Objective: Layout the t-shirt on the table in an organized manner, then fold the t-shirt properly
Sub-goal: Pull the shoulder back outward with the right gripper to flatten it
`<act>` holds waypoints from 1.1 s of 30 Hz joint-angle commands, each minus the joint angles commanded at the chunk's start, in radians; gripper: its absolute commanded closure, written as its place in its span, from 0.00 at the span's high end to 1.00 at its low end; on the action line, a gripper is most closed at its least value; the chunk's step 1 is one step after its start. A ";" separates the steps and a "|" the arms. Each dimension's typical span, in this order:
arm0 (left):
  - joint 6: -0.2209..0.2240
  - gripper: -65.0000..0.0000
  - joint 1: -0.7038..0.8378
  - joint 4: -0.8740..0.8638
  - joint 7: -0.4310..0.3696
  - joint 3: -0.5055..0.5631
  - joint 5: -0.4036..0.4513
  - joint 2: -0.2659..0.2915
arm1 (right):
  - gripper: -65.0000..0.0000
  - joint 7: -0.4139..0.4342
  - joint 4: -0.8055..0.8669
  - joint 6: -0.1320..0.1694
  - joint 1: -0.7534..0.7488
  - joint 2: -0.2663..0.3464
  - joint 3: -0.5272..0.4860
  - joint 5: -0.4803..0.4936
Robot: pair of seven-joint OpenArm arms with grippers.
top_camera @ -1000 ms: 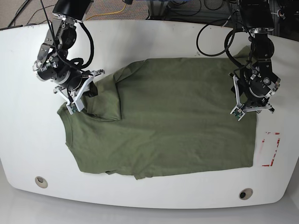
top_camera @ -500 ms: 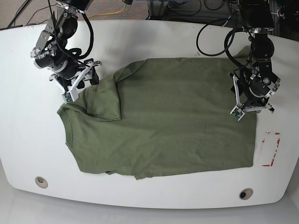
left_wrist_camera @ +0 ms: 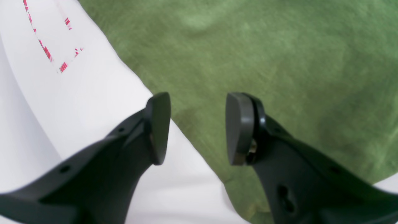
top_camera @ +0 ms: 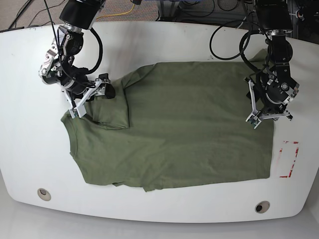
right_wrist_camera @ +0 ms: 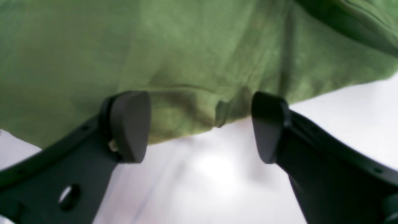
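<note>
near the table's [top_camera: 164, 35] left edge my right gripper [right_wrist_camera: 199, 127], jaws spread, hovers at the t-shirt's [top_camera: 189, 129] folded sleeve hem, cloth just ahead; left gripper [left_wrist_camera: 194, 127], jaws also spread, straddles the right-side hem.

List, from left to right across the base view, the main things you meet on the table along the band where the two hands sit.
Bare table → right hand at the folded sleeve → t-shirt → left hand at the shirt's edge → red tape rectangle, slightly lower.
</note>
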 joint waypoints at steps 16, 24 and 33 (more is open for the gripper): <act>0.000 0.41 0.009 0.000 0.000 0.000 0.000 0.000 | 0.03 -0.003 0.008 0.000 -0.015 -0.005 0.000 0.002; 0.000 0.41 0.008 0.000 0.000 0.000 0.000 0.000 | 0.00 -0.029 0.204 -0.005 -0.104 -0.026 0.009 0.002; 0.000 0.41 0.006 0.000 0.000 0.000 0.000 0.000 | 0.00 -0.029 0.388 -0.003 -0.308 -0.063 0.078 0.009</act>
